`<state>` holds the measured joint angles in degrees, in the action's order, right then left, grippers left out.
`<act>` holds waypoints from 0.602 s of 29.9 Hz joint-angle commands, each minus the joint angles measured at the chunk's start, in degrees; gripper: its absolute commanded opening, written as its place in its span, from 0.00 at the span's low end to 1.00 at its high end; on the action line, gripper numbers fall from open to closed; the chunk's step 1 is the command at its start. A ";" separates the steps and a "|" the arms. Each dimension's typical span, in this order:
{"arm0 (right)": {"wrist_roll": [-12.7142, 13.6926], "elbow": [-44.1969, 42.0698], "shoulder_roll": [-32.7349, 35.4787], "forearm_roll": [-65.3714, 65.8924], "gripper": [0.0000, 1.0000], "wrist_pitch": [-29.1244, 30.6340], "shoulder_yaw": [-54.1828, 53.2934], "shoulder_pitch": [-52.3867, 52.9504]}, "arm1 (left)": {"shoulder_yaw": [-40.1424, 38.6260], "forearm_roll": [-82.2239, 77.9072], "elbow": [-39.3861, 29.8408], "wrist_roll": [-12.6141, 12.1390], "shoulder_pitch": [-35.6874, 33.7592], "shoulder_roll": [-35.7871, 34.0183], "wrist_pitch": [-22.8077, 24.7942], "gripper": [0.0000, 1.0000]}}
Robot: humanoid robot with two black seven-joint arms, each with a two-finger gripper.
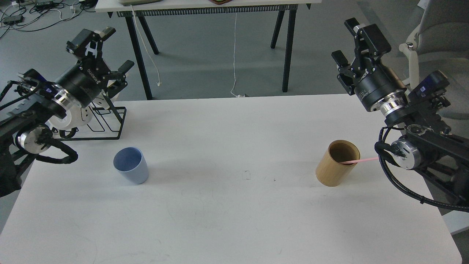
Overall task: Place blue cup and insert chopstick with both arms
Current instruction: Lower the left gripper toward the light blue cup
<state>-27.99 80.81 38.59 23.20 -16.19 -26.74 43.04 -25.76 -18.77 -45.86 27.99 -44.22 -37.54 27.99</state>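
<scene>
Both sets of jaws stand spread and hold nothing: the left gripper (104, 51) hangs above the desk's far left corner, over a black wire rack (106, 123), and the right gripper (351, 42) is raised beyond the far right edge, well apart from everything on the white desk (234, 220). On the left half, the blue cup (131, 165) stands upright, mouth open to the camera, near the rack but not touching it. Over on the right, the chopstick (361, 160) leans inside a tan wooden cylinder (337, 163), its pink upper end poking out over the rim toward the right arm. My guess is that the cup is light, rigid and rather smooth, so it could tip or slide under a sideways nudge; pinching its wall at the rim, one finger inside, or closing across the body just below the rim looks safest. As for the chopstick, it seems thin, stiff and nearly weightless, apt to pivot in a pinch, so the free upper part is the place to take it, squarely across the shaft.
</scene>
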 commanded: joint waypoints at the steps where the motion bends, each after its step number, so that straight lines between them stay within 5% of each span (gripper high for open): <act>1: -0.01 -0.03 0.26 0.00 0.96 -0.07 -0.24 -0.15 | 0.19 -7.48 -1.32 0.01 -0.69 -0.60 0.01 1.00; 10: -0.01 -0.74 0.79 -0.08 0.96 -0.25 -0.59 -0.67 | 1.93 -48.45 -28.82 0.01 -1.13 -13.24 -0.56 1.00; 18: -0.01 -1.26 1.14 -0.08 0.96 -0.07 -1.91 -2.08 | 8.71 -73.57 -28.94 0.01 -0.78 -22.22 -7.77 0.98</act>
<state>-28.01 79.57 39.68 23.11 -16.28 -28.51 41.16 -17.68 -81.26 -76.29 28.00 -45.28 -58.40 22.34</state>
